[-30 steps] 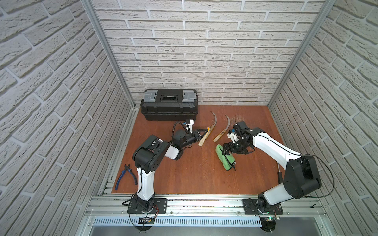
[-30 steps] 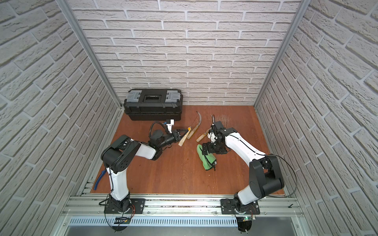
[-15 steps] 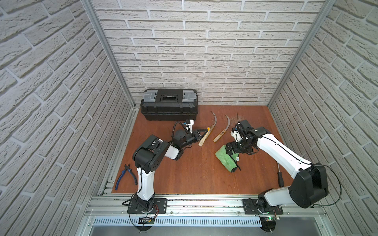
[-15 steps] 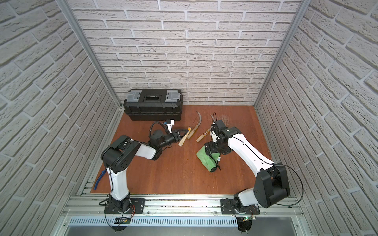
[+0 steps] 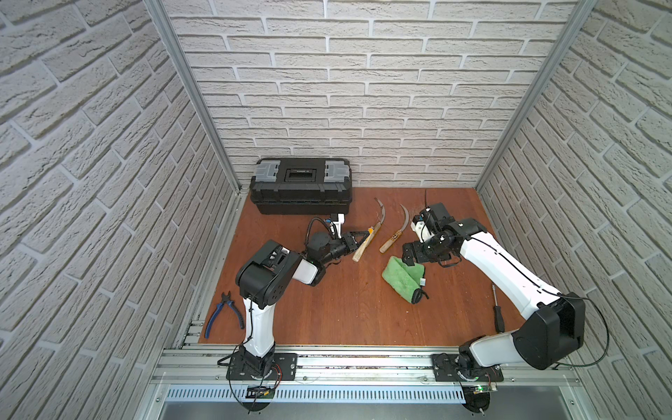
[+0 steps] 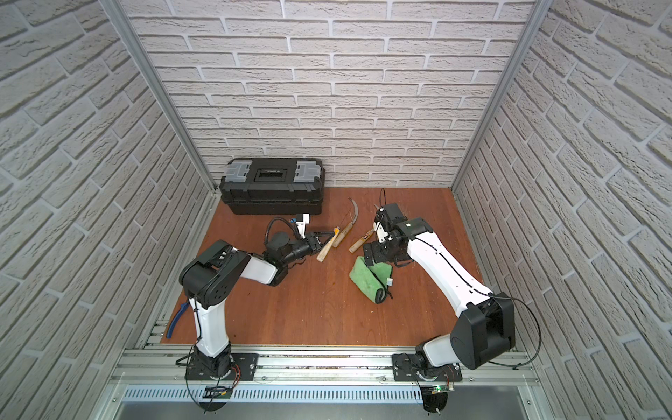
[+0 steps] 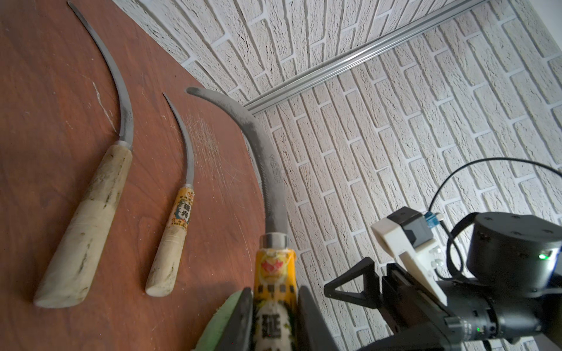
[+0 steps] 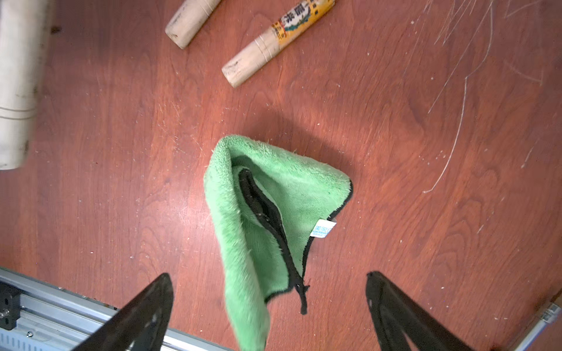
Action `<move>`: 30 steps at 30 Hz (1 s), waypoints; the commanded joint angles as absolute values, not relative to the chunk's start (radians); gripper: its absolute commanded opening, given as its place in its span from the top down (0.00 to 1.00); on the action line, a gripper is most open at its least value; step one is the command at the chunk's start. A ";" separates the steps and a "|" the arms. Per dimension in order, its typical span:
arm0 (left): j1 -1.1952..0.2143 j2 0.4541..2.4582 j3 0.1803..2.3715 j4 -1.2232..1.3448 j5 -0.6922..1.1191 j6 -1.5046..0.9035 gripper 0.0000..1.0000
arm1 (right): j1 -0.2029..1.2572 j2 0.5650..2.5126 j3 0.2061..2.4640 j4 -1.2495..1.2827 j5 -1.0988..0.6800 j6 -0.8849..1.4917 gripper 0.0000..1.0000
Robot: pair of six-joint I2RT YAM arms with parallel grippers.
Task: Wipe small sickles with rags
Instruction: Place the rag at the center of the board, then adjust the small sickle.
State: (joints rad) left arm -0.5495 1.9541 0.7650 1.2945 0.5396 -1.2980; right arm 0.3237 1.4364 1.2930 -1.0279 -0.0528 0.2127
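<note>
The green rag [image 8: 258, 212] lies loose at centre-right of the tabletop [image 5: 327, 309], beneath the wide-open right gripper [image 8: 267, 275] (nothing held). The left gripper [image 7: 275, 294] clamps the labelled sickle [image 7: 276, 212] by its handle, blade raised. The plain-handled sickle [image 7: 100, 188] and short sickle [image 7: 179, 218] lie flat just to its right. The rag is not yet on any blade, so the wiping apparently remains to be done.

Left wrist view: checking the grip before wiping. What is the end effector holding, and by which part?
The left end effector grips a sickle by its yellow-labelled handle, near the metal collar.
</note>
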 commanded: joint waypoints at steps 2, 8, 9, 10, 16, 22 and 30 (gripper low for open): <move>-0.539 1.937 0.771 1.403 0.555 -1.293 1.00 | 0.328 1.441 1.326 -1.075 -0.069 0.192 0.02; -0.541 1.936 0.770 1.403 0.562 -1.296 1.00 | 0.328 1.424 1.277 -0.992 -0.164 0.228 0.13; -0.540 1.936 0.771 1.402 0.564 -1.296 1.00 | 0.328 1.425 1.262 -0.958 -0.188 0.249 0.16; -0.541 1.935 0.770 1.403 0.566 -1.296 1.00 | 0.328 1.423 1.246 -0.917 -0.208 0.277 0.20; -0.542 1.939 0.770 1.402 0.566 -1.296 1.00 | 0.334 1.396 1.114 -0.512 -0.332 0.554 0.44; -0.548 1.941 0.770 1.402 0.566 -1.296 1.00 | 0.372 1.462 1.121 -0.270 -0.293 0.735 0.44; -0.550 1.940 0.775 1.403 0.565 -1.296 1.00 | 0.408 1.595 1.168 -0.137 -0.257 0.850 0.42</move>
State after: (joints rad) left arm -0.5499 1.9541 0.7650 1.2942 0.5476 -1.2984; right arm 0.3950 1.5661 1.1419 -0.2443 -0.2756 0.7746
